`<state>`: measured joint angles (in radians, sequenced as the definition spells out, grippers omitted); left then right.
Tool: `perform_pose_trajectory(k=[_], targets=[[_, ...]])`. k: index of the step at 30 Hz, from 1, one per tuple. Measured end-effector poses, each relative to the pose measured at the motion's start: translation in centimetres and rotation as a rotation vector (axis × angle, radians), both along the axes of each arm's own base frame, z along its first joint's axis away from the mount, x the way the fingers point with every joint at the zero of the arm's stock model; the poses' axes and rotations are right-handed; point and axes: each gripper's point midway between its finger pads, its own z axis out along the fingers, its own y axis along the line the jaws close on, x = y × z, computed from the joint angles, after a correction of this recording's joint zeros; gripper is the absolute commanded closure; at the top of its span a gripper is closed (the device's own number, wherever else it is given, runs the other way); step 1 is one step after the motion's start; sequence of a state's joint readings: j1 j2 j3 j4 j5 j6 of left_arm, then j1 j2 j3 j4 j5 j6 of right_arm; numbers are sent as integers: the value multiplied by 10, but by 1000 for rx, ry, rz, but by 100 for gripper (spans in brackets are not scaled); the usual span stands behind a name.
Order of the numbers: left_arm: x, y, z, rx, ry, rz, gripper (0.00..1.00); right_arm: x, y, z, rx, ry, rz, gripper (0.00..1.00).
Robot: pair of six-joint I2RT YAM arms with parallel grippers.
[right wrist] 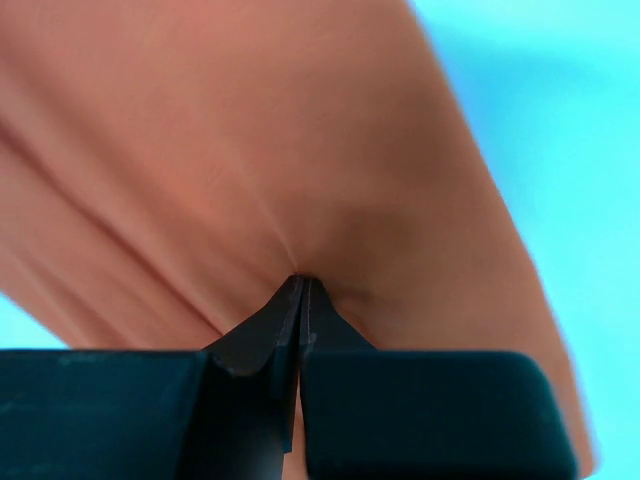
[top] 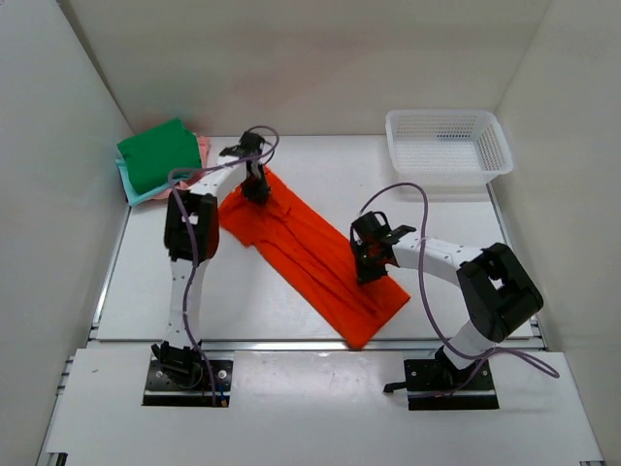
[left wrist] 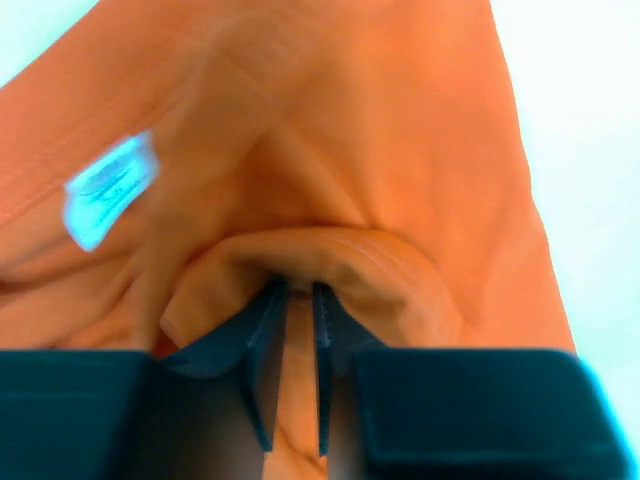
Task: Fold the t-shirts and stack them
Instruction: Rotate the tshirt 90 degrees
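Only the right gripper (right wrist: 302, 285) pinches the orange t-shirt (top: 310, 254) tight at its fingertips, so close the left gripper on the cloth, then raise both evenly with the cloth taut.

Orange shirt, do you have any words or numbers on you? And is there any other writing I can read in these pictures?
Label sewn inside the orange t-shirt, left wrist view: it has faint marks, but they are too blurred to read.
Basket: no words or numbers show.
Folded t-shirts: no words or numbers show.
So there is nothing here that can be read.
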<state>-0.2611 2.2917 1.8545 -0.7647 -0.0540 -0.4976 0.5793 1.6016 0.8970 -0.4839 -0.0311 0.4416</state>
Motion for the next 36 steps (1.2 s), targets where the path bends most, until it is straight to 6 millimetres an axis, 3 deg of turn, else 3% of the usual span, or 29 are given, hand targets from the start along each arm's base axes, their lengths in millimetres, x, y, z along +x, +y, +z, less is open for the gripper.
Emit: perform_pose_trajectory(k=[4,6,12,16,20,24,30,33,36], targets=[[81,-30,3,25,-108,-70,74,-21,29,2,45,27,4,100],[105,-49,2,7,-185,-99,74,-33,47,3,65,28,22,100],[95,-68,5,-49,-193,-171,69,-67,105,0,184,46,122,100],[112,-82,11,-134,-229,-201,64,-61,131,3,238,33,171,100],[106,-88,26,-269,-212,-204,63,-48,134,7,257,-17,206,100],[94,-57,64,-322,-234,-134,62,-31,139,19,271,-84,246,100],[77,26,151,-300,-374,1,63,-7,132,32,279,-168,261,100],[62,53,152,-263,-374,54,57,6,123,38,268,-202,250,100],[35,56,111,-243,-284,81,56,16,111,44,263,-233,229,100]])
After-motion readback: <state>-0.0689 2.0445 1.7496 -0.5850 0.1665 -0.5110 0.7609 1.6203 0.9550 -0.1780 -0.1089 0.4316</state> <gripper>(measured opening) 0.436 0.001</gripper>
